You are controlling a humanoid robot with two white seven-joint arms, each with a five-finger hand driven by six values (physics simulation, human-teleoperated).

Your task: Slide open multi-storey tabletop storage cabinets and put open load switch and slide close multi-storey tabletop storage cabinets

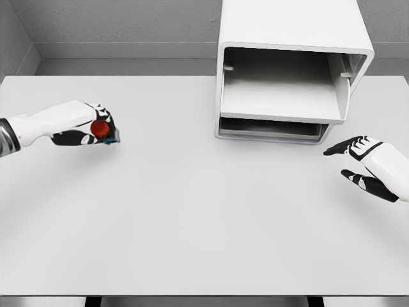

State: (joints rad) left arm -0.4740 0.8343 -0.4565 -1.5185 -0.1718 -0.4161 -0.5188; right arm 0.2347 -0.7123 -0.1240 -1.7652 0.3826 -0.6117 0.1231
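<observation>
Left hand [96,128] grips a round red-knobbed switch [100,128] above the matte tabletop [192,211]; right hand [364,167] hangs slack-fingered beside the glossy, rounded white cabinet [291,38], its drawer [281,102] out.

Surface [192,217] bare across centre and front: wide free passage between both robot hands. Cabinet [291,70] at back right, only standing obstacle. Upper drawer [281,102] slid out toward front, top open, reachable from above and front. Lower drawer [268,130] stays inside the frame beneath, gap narrow. Right robot hand [364,167] just beside cabinet's front right corner, apart from it. Left robot hand [89,128] holding switch [101,129] well apart at left, straight path to cabinet unobstructed.
</observation>
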